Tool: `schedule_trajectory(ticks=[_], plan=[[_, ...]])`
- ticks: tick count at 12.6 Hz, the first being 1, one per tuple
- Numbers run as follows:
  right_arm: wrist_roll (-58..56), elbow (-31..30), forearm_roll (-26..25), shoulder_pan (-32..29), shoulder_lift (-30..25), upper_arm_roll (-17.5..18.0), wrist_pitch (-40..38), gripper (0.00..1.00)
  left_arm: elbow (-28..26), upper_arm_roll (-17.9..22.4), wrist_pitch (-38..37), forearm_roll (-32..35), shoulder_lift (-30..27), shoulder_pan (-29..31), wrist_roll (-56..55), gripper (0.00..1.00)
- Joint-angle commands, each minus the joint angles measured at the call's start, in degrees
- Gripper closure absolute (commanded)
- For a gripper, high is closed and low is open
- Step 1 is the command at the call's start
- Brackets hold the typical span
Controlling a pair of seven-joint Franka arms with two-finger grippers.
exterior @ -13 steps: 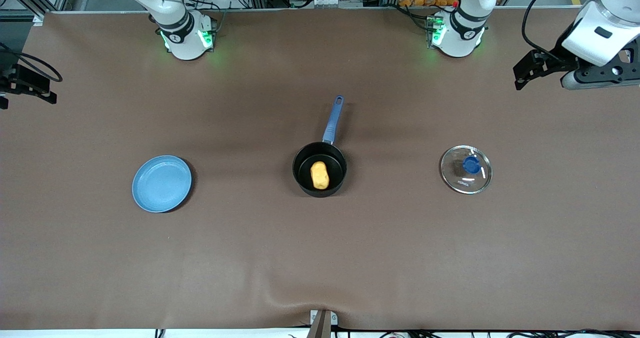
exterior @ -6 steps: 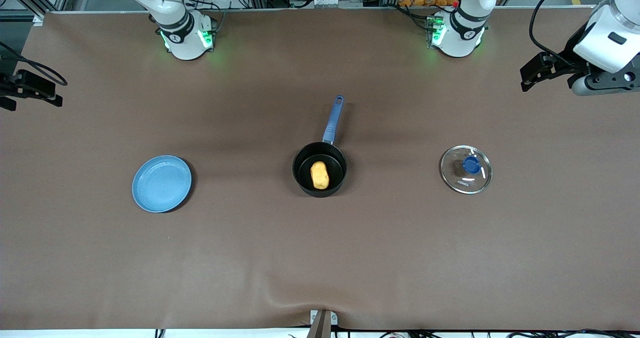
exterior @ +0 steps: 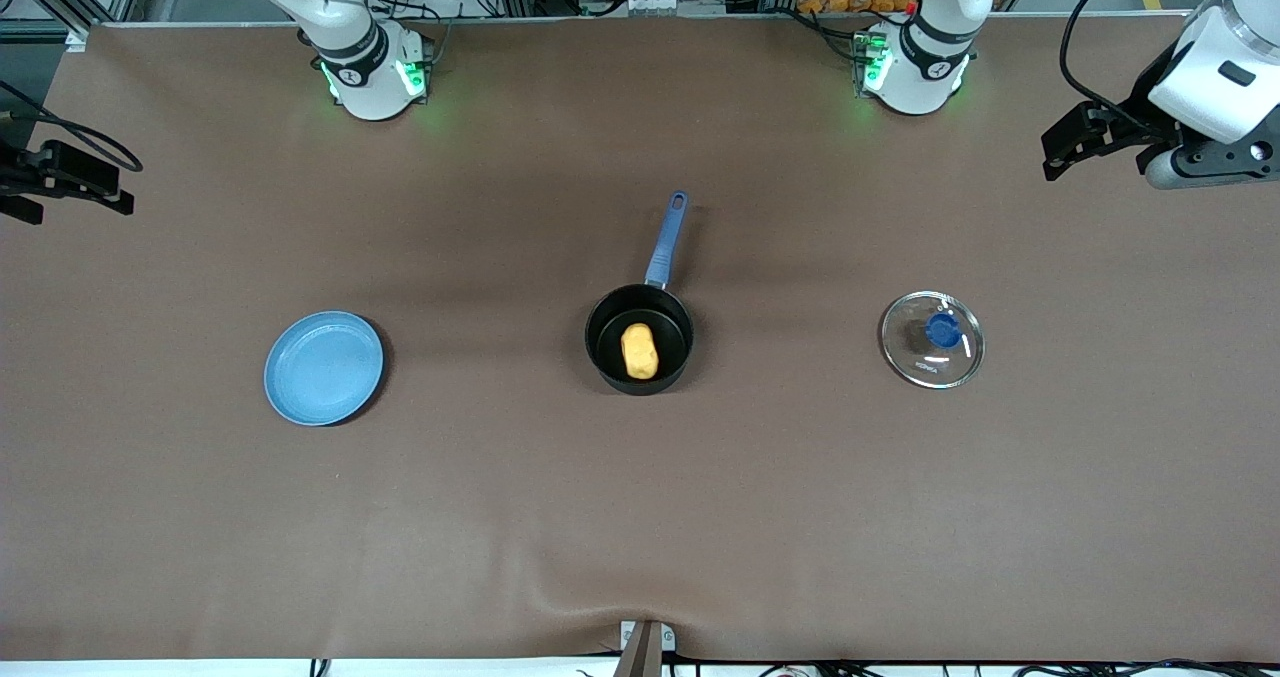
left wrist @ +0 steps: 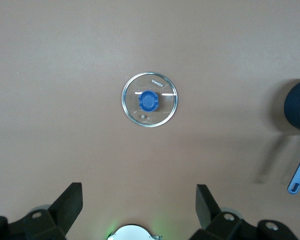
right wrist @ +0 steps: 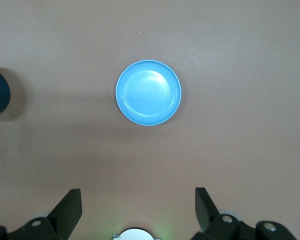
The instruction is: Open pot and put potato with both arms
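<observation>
The black pot (exterior: 640, 340) with its blue handle (exterior: 667, 242) stands uncovered mid-table. The yellow potato (exterior: 639, 350) lies inside it. The glass lid (exterior: 932, 339) with a blue knob rests flat on the table toward the left arm's end, also seen as the lid (left wrist: 150, 100) in the left wrist view. My left gripper (exterior: 1065, 147) hangs open and empty high over the bare table at that end; its jaws (left wrist: 139, 200) are wide apart. My right gripper (exterior: 60, 182) hangs open and empty over the right arm's end, fingers spread (right wrist: 138, 200).
A light-blue plate (exterior: 323, 367) sits empty toward the right arm's end, and shows as the plate (right wrist: 148, 92) in the right wrist view. The pot's edge (left wrist: 296, 107) shows in the left wrist view. Both arm bases (exterior: 372, 77) glow green along the table's back edge.
Both raised grippers have drifted slightly at their ends of the table, staying open. Pot, potato, lid and plate have not moved.
</observation>
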Motion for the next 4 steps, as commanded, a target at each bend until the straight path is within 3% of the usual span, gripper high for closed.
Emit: schedule_trajectory(ticks=[1,4], plan=[[0.31,-1.17,1.27,-0.03,-1.02,-0.04,0.46,0.0,1.75,0.34,-1.45,-1.67,0.61,0.52,1.18,0.0],[0.23,-1.17,0.75,0.4,-1.02,-0.04,1.08,0.0,1.75,0.43,-1.45,-1.84,0.61,0.52,1.26,0.0]])
